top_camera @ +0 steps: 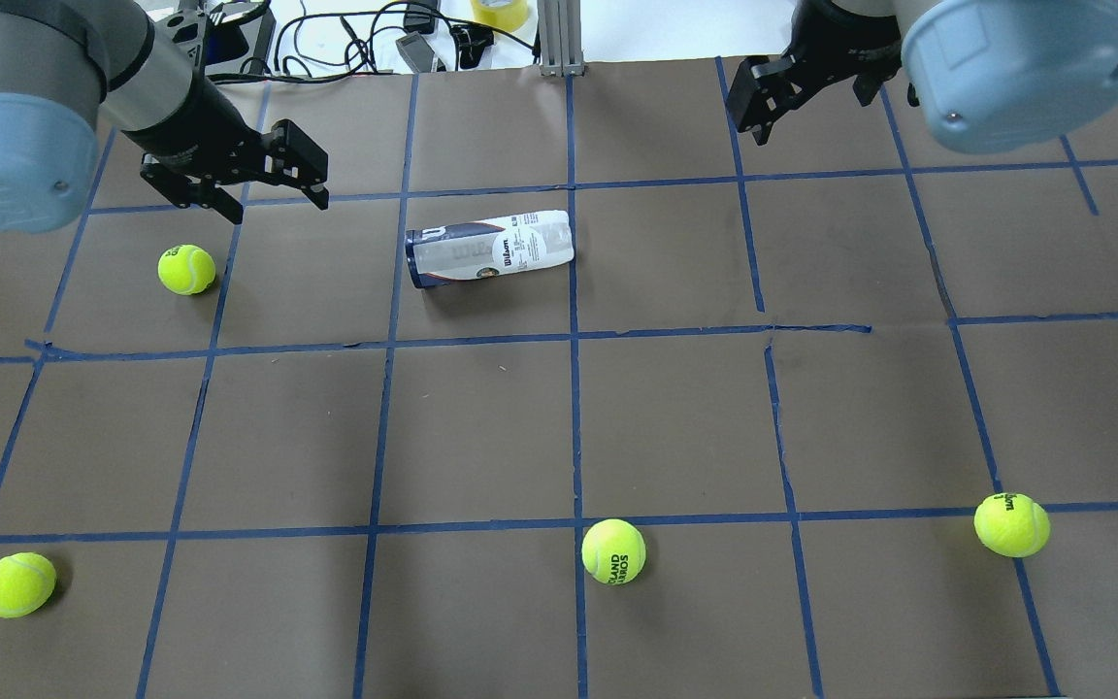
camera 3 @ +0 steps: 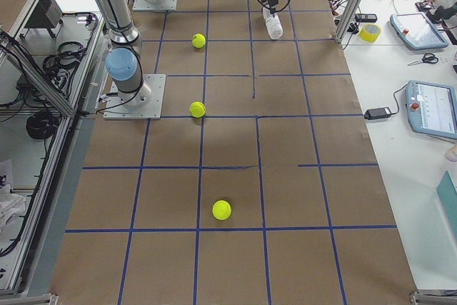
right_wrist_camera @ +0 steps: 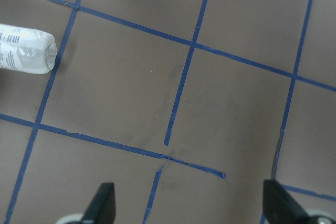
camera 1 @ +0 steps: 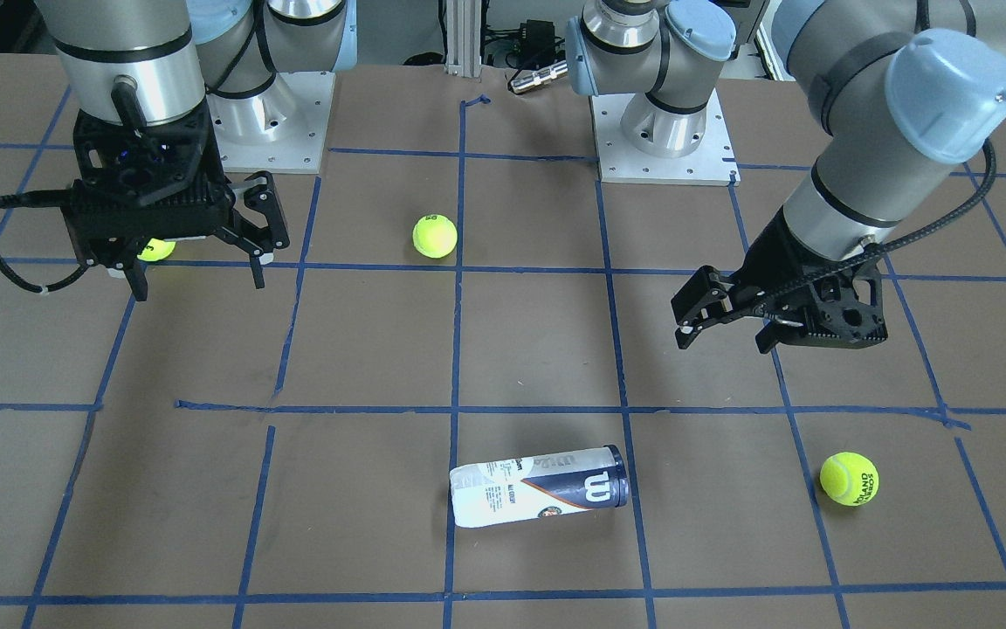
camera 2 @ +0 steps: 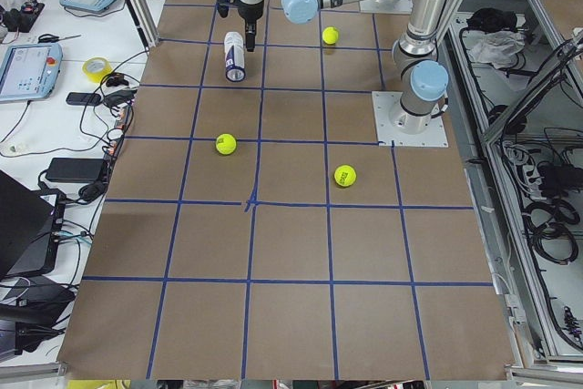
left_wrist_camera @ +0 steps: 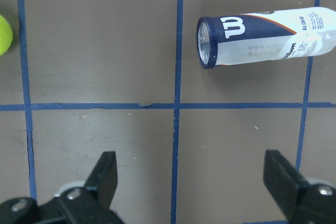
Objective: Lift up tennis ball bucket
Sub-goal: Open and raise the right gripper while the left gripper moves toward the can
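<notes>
The tennis ball bucket (top_camera: 489, 249) is a clear tube with a white-and-navy Wilson label and a navy rim. It lies on its side on the brown table, also seen in the front-facing view (camera 1: 538, 489). My left gripper (top_camera: 278, 199) hovers open and empty, to the left of the tube's navy rim end. In the left wrist view the tube (left_wrist_camera: 262, 38) lies ahead and to the right of the open gripper (left_wrist_camera: 190, 182). My right gripper (top_camera: 811, 112) is open and empty, well to the right of the tube. Only the tube's clear end (right_wrist_camera: 26, 48) shows in the right wrist view.
Loose tennis balls lie on the table: one (top_camera: 186, 269) near my left gripper, others (top_camera: 613, 550), (top_camera: 1011, 524), (top_camera: 16, 584) toward the robot. Both arm bases (camera 1: 664, 148) stand at the robot-side edge. Cables and tape (top_camera: 501, 12) lie beyond the far edge.
</notes>
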`<action>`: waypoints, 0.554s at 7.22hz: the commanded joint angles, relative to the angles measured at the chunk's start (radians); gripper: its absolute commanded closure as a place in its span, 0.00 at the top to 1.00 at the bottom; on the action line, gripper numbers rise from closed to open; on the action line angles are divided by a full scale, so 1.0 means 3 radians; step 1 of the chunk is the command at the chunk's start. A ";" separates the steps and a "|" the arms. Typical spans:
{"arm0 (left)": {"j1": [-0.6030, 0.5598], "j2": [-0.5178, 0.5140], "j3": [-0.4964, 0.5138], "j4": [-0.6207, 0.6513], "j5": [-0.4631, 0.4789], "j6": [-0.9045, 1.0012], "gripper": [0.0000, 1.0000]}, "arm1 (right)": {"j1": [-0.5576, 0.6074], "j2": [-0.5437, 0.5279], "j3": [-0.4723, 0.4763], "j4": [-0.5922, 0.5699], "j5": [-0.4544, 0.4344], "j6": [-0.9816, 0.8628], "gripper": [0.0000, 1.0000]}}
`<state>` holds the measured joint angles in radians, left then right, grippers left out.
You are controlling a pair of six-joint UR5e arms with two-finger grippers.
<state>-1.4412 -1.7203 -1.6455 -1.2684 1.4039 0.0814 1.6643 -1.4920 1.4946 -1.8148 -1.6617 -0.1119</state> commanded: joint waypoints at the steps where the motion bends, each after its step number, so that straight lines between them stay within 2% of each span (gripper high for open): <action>1: 0.0018 -0.0247 -0.0032 0.0193 -0.0372 0.0020 1.00 | 0.0005 -0.0119 0.0034 0.0036 0.0205 0.0570 1.00; 2: 0.0018 -0.0405 -0.0032 0.0386 -0.0400 0.0010 1.00 | -0.0005 -0.0150 0.0049 0.0072 0.0221 0.0724 1.00; 4: 0.0023 -0.0636 -0.0032 0.0572 -0.0756 0.0005 1.00 | 0.0000 -0.0252 0.0146 0.0108 0.0211 0.0731 1.00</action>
<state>-1.4350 -1.8675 -1.6550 -1.1268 1.2335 0.0843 1.6660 -1.5456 1.5202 -1.7892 -1.5984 0.0976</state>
